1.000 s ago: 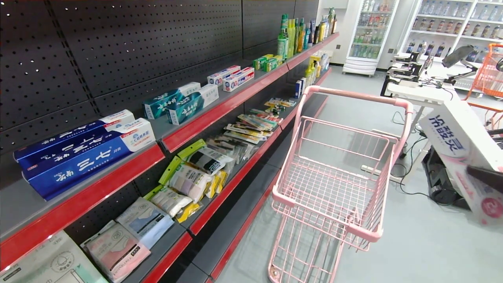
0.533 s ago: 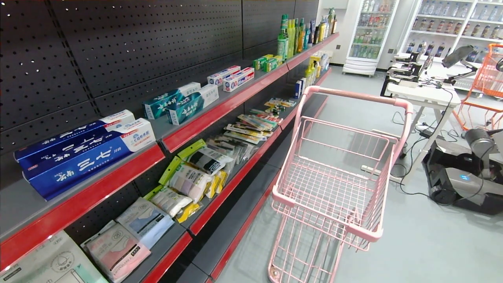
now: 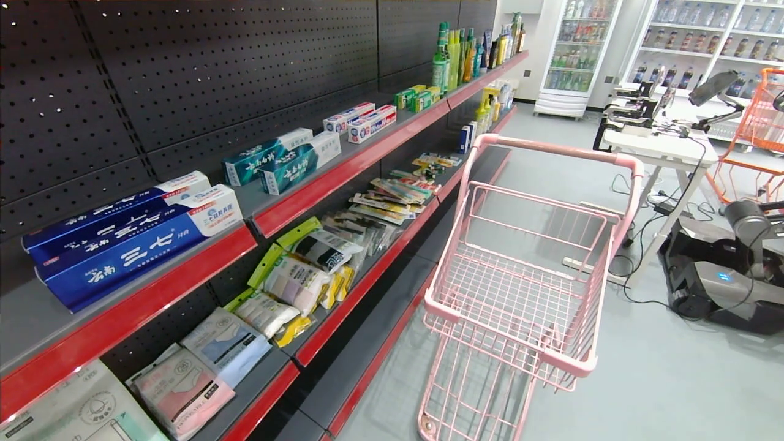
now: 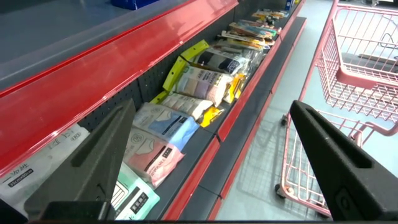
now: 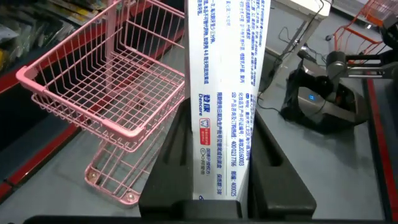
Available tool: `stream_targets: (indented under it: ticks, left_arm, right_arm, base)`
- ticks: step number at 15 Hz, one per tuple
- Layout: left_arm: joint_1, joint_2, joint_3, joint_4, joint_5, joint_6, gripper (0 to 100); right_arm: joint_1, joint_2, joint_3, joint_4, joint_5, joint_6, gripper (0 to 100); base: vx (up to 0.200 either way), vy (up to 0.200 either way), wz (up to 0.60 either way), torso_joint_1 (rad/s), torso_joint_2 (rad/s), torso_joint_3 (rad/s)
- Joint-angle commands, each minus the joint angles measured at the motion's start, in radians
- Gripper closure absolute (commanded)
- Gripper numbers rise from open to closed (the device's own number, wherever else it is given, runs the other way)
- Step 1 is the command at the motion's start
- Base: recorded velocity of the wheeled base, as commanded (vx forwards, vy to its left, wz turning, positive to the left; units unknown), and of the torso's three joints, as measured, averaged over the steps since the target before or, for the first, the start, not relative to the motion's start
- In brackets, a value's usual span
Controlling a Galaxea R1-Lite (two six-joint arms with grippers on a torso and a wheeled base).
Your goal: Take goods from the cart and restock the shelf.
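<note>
My right gripper [image 5: 224, 158] is shut on a long white toothpaste box [image 5: 227, 81] with blue print, held upright above the floor beside the pink cart [image 5: 99, 81]. The pink wire cart [image 3: 527, 288] stands in the aisle just right of the shelf [image 3: 343, 174]. The red-edged shelf carries blue toothpaste boxes [image 3: 128, 239] and teal ones [image 3: 282, 162] on its upper board. My left gripper [image 4: 214, 165] is open with nothing in it, near the lower board with packets [image 4: 165, 134] and the cart [image 4: 360, 62] beyond.
Bottles [image 3: 456, 52] stand at the shelf's far end. A white table [image 3: 667, 147], a dark machine [image 3: 716, 275] on the floor, an orange cart [image 3: 759, 116] and a drinks fridge [image 3: 569, 55] lie right and behind. Grey floor opens right of the pink cart.
A second ago the white box in my right gripper showed at the head view's right edge; it has since moved out of that view. The cart and shelf goods have not moved.
</note>
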Motion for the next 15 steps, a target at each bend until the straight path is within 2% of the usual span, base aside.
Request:
stream_targets:
  ticks: [1,4,10,15]
  left_arm:
    - [-0.001,0.001,0.0,-0.001,0.0,0.0,0]
    - [-0.001,0.001,0.0,0.001,0.0,0.001,0]
    - [0.0,0.001,0.0,-0.001,0.0,0.001,0]
    - [-0.001,0.001,0.0,0.001,0.0,0.001,0]
  right_arm:
    - [0.0,-0.001,0.01,0.001,0.001,-0.002,100]
    - [0.001,0.004,0.019,0.001,0.006,-0.01,100]
    - [0.007,0.022,0.021,-0.001,0.012,-0.027,100]
    - [0.007,0.043,0.019,-0.01,0.022,-0.034,100]
  base:
    - [0.0,0.0,0.0,0.0,0.0,0.0]
    - [0.0,0.0,0.0,0.102,-0.22,-0.125]
    - [0.0,0.0,0.0,0.245,-0.54,-0.298]
    - [0.0,0.0,0.0,0.188,-0.39,-0.212]
